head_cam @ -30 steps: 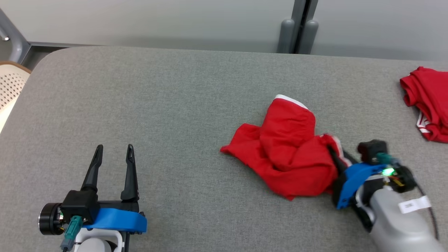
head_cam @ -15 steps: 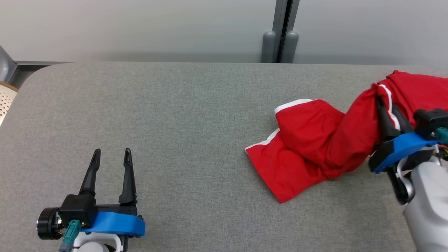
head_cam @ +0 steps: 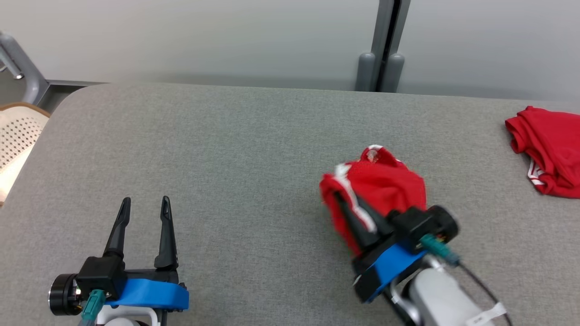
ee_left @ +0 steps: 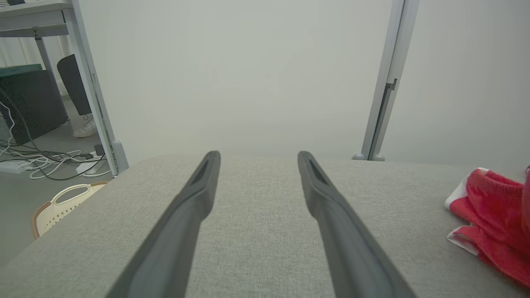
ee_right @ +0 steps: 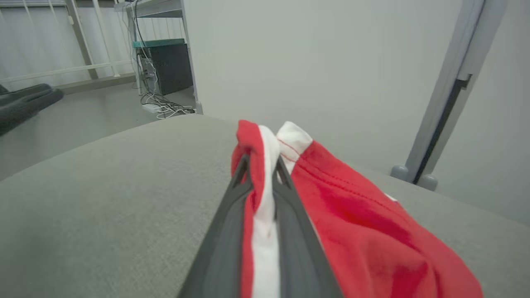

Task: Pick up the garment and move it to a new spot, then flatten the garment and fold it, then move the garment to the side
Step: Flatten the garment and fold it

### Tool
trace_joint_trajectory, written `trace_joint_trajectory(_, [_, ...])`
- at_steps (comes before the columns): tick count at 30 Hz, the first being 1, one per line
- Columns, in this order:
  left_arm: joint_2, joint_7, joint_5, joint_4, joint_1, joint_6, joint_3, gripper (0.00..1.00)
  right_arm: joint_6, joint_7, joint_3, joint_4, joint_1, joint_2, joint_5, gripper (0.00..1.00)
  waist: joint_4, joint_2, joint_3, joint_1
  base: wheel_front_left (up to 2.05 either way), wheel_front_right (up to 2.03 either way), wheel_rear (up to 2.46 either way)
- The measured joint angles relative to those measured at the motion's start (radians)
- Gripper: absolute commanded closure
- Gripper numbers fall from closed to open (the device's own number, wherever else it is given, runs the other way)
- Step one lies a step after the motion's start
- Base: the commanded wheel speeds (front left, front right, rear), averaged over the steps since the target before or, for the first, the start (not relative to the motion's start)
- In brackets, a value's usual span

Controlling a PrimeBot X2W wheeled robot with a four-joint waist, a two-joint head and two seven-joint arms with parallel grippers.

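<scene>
The right pincer (ee_right: pixel 261 163) is pinching the garment (head_cam: pixel 385 181) by its white-trimmed edge, cloth bunching to its right; the left pincer (head_cam: pixel 145 201), spread, is hovering well apart, leftward over the tabletop (head_cam: pixel 235 136).

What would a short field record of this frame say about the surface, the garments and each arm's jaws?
surface: grey padded table
task item: red garment with white trim, bunched, right of centre
right jaws: shut on its white-trimmed edge
left jaws: open, empty, at the table's near left
other cloth: second red garment, far right, apart from both arms
off table: perforated basket, left
</scene>
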Motion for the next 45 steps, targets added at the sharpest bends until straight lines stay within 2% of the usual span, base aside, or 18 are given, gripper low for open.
trace_joint_trajectory(9, [-0.001, 0.0, -0.009, 0.002, 0.0, 0.004, -0.009, 0.0, 0.0, 0.0, 0.28, 0.077, 0.036, 0.048, 0.065, 1.0, 0.035, 0.0, 0.013, 0.0, 0.0, 0.0, 0.0])
trace_joint_trajectory(10, [-0.001, 0.0, -0.009, 0.003, 0.0, 0.004, -0.008, 0.0, 0.0, 0.0, 0.296, 0.082, 0.039, 0.049, 0.074, 0.92, 0.037, 0.0, 0.014, 0.0, 0.0, 0.0, 0.0])
trace_joint_trajectory(11, [-0.001, 0.0, -0.009, 0.003, 0.0, 0.004, -0.007, 0.0, 0.0, 0.0, 0.307, 0.084, 0.041, 0.05, 0.083, 0.2, 0.037, 0.0, 0.015, 0.0, 0.0, 0.0, 0.0])
trace_joint_trajectory(12, [-0.001, 0.0, -0.009, 0.004, 0.0, 0.004, -0.007, 0.0, 0.0, 0.0, 0.313, 0.083, 0.042, 0.051, 0.089, 0.0, 0.036, 0.0, 0.015, 0.0, 0.0, 0.0, 0.0])
trace_joint_trajectory(16, [-0.001, 0.0, -0.009, 0.005, 0.001, 0.006, -0.001, 0.0, 0.0, 0.0, 0.31, 0.05, 0.046, 0.053, 0.109, 0.0, 0.023, 0.0, 0.011, 0.0001, 0.0, 0.0, 0.0])
trace_joint_trajectory(18, [-0.001, 0.0, -0.009, 0.005, 0.001, 0.006, -0.001, 0.0, 0.0, 0.0, 0.277, 0.03, 0.05, 0.053, 0.104, 0.0, 0.016, -0.0001, 0.009, 0.0001, 0.0, 0.0, 0.0])
trace_joint_trajectory(26, [-0.002, 0.0, -0.004, 0.011, 0.011, 0.005, 0.008, 0.0, 0.0, -0.001, 0.055, -0.079, 0.12, 0.028, 0.048, 0.0, -0.009, -0.0001, -0.011, 0.0002, 0.0, 0.0, 0.0])
trace_joint_trajectory(36, [-0.002, 0.0, 0.009, 0.009, 0.047, 0.004, 0.017, 0.0, 0.0, -0.001, -0.208, -0.193, 0.316, 0.021, -0.011, 0.0, -0.026, 0.0, -0.048, 0.0001, 0.0, 0.0, 0.0])
trace_joint_trajectory(45, [-0.001, 0.0, 0.02, 0.011, 0.061, 0.0, 0.028, 0.0, 0.0, -0.001, -0.289, -0.236, 0.412, 0.041, -0.031, 0.0, -0.039, 0.0, -0.058, 0.0001, 0.0, 0.0, 0.0])
